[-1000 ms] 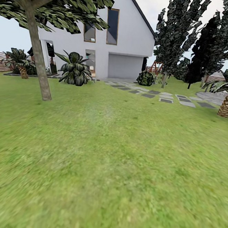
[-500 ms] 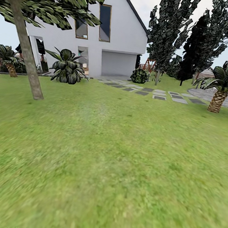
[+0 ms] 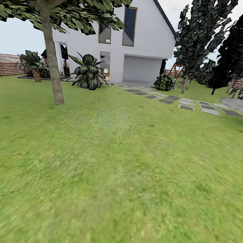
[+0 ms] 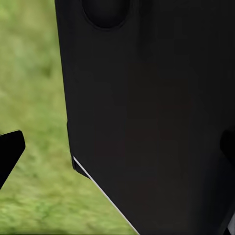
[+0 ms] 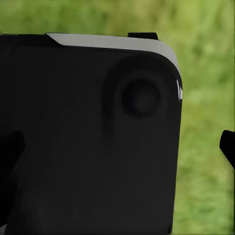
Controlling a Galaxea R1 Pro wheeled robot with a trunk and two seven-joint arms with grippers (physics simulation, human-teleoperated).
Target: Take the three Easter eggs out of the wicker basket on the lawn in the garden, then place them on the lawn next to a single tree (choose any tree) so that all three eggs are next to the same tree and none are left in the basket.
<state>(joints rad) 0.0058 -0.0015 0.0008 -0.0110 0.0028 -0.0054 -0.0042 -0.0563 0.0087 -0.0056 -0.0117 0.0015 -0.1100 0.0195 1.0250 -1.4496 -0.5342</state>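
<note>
Head view: the tree [image 3: 52, 67] stands ahead and to the left across the lawn [image 3: 125, 166], trunk leaning slightly. Gripper [image 4: 117, 156] fingertips sit wide apart in each wrist view, holding nothing visible.

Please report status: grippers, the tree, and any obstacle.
Both grippers apart, nothing held. Tree ahead on the left, on the lawn. Grass up to the trunk.

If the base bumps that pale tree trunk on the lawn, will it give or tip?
Probably not. The tree trunk looks thick and woody, meeting the lawn directly, so likely rigid and rooted. It already leans under a broad leafy crown, suggesting a heavy top, yet stands.
</note>
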